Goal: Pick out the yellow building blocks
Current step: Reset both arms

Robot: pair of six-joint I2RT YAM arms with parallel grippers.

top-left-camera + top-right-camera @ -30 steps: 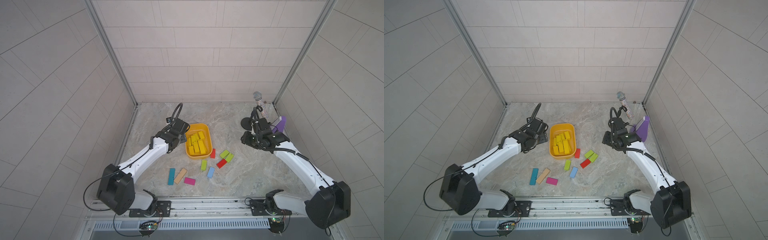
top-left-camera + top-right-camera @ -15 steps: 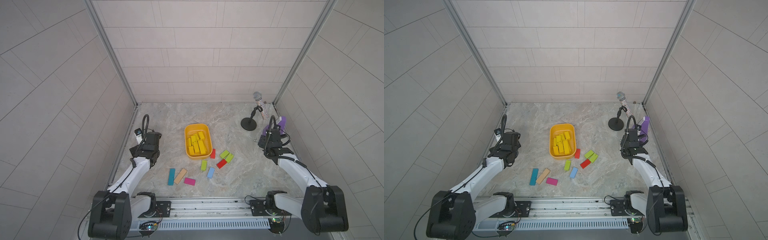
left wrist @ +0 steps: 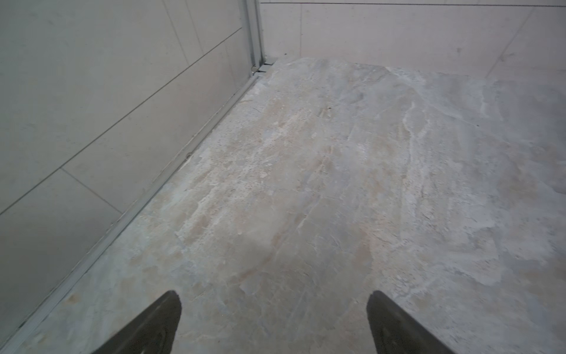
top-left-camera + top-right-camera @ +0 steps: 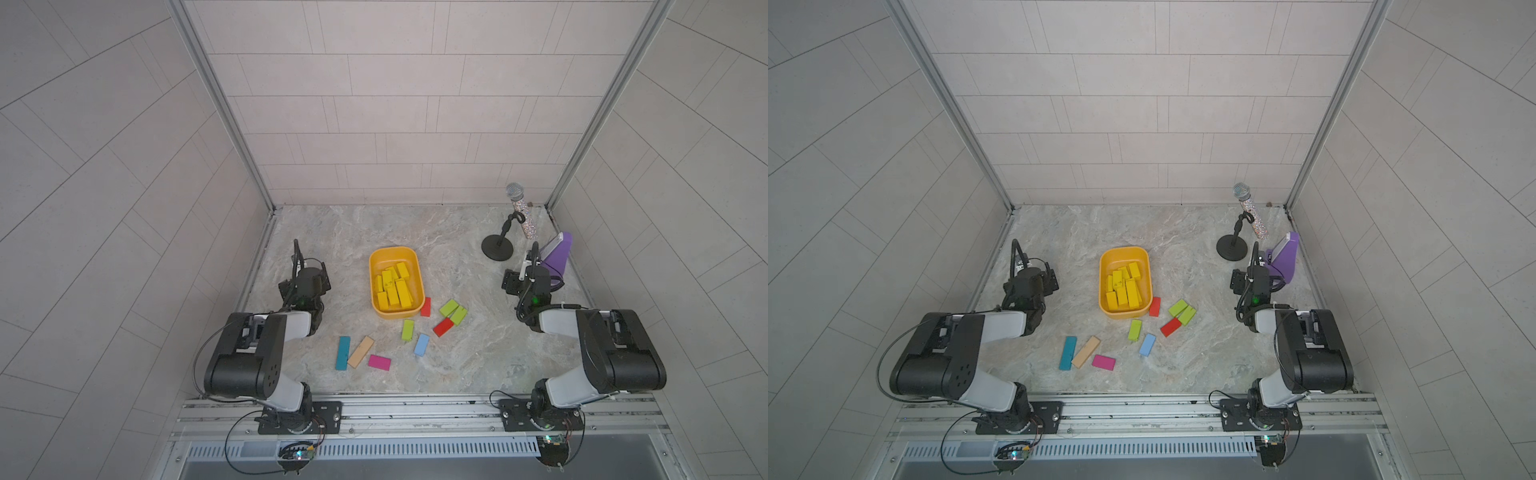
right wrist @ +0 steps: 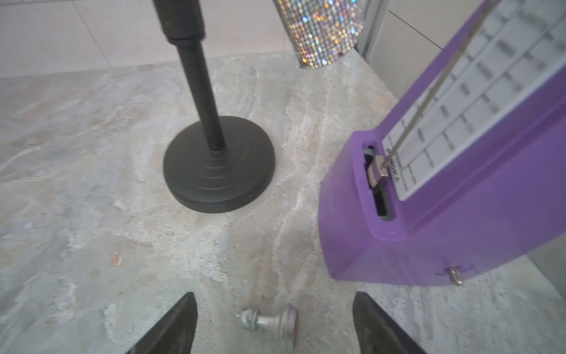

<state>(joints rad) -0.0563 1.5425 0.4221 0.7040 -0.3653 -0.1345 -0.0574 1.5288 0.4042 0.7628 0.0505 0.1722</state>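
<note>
Several yellow building blocks (image 4: pixel 392 287) (image 4: pixel 1123 287) lie piled in an orange-yellow tub (image 4: pixel 394 251) (image 4: pixel 1124 250) in mid table in both top views. None shows on the table outside the tub. My left gripper (image 4: pixel 309 275) (image 3: pixel 274 295) is low at the table's left side, well left of the tub. It is open over bare marble and faces the back left corner. My right gripper (image 4: pixel 528 277) (image 5: pixel 274 295) is at the right side, also open. Only a small loose metal knob (image 5: pixel 269 321) lies on the table between its fingers, touching neither.
A black microphone stand (image 4: pixel 497 250) (image 5: pixel 219 165) with a glittery microphone (image 4: pixel 521 210) and a purple metronome (image 4: pixel 559 255) (image 5: pixel 444 190) stand just ahead of my right gripper. Red, lime-green, blue, teal, tan and magenta blocks (image 4: pixel 424 328) lie in front of the tub.
Both arms have folded back from the middle to the table's sides. My left gripper has left the tub's edge. My right gripper's jaws have spread wider.
</note>
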